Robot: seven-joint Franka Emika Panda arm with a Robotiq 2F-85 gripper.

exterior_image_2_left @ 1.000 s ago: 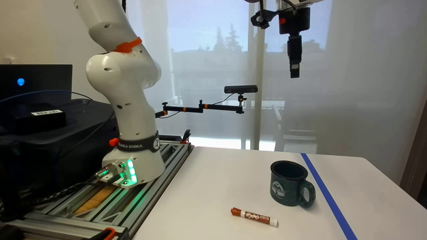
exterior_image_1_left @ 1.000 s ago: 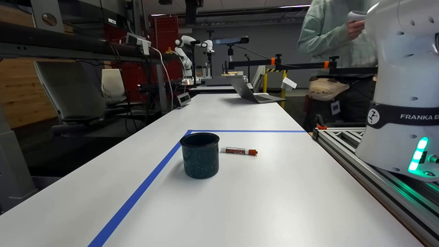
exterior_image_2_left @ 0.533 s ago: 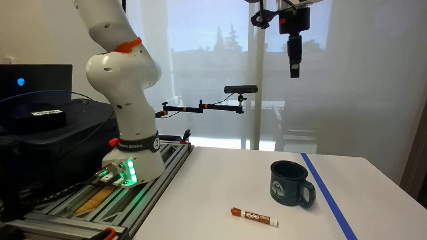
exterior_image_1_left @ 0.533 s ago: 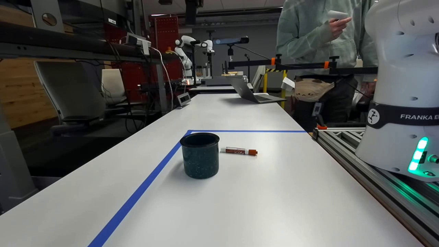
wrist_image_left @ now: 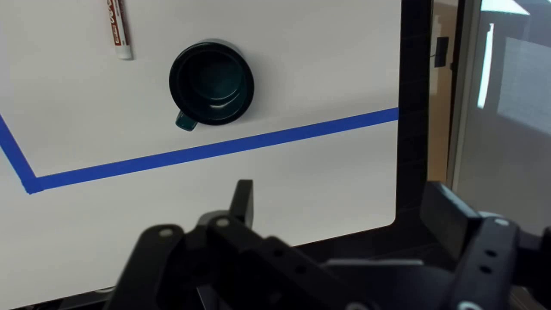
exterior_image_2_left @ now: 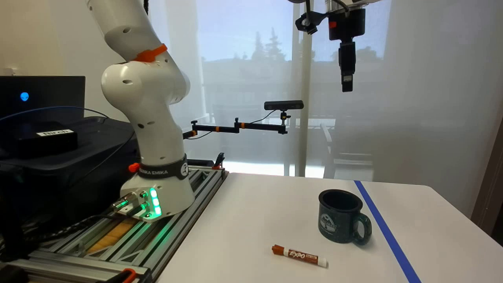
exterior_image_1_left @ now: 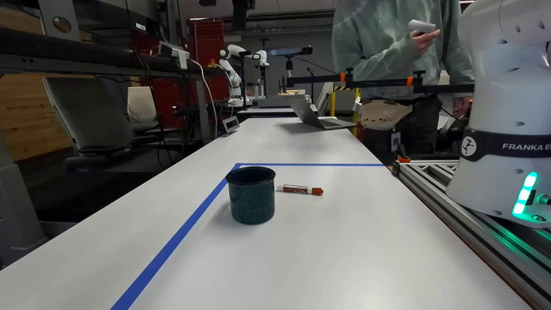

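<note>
A dark green speckled mug stands upright on the white table in both exterior views (exterior_image_1_left: 252, 200) (exterior_image_2_left: 338, 220), and the wrist view (wrist_image_left: 211, 82) looks down into it. A brown Expo marker lies beside it in both exterior views (exterior_image_1_left: 300, 190) (exterior_image_2_left: 299, 256); it is partly cut off at the top of the wrist view (wrist_image_left: 118, 28). My gripper (exterior_image_2_left: 347, 84) hangs high above the table, pointing down, with the mug below it in that exterior view. In the wrist view its fingers (wrist_image_left: 344, 206) are wide apart with nothing between them. It touches nothing.
Blue tape (exterior_image_1_left: 185, 228) runs on the table (exterior_image_2_left: 235, 228) close to the mug, on its handle side. A laptop (exterior_image_1_left: 318, 122) stands at the table's far end. A camera on a black bar (exterior_image_2_left: 283, 105) stands beyond the arm's base rail. A person (exterior_image_1_left: 396, 51) stands behind that bar.
The person in the background has moved to the left in an exterior view. The arm, gripper, mug and marker have not visibly moved.
</note>
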